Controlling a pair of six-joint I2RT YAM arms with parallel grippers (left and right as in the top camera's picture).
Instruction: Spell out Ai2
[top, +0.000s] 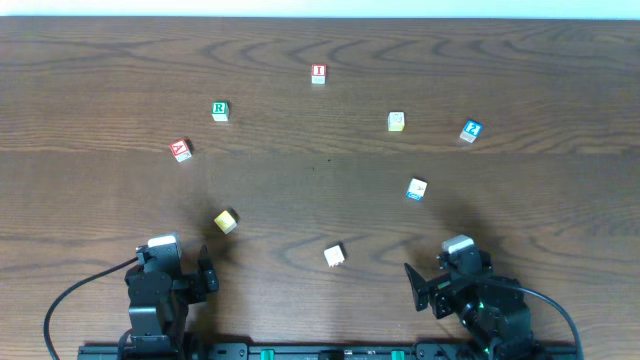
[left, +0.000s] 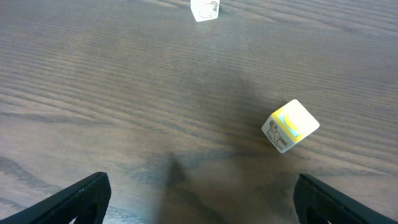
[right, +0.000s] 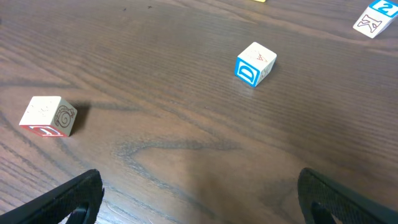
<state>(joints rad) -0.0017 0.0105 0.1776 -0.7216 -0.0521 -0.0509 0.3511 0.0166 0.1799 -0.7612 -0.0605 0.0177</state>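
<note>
Evidently at step 1, we find left gripper (left: 200, 200) and right gripper (right: 199, 198) spread wide, empty; A cube (top: 180, 150), I cube (top: 318, 73) and 2 cube (top: 471, 130) lie scattered well apart beyond them; next, reach and straddle A

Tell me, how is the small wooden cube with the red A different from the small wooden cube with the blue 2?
The wooden cube with the red A shows a red letter; the wooden cube with the blue 2 shows a blue number. The A cube lies to the robot's left, the 2 cube to its right. Both are small, equal-sized, askew, and untouched.
</note>
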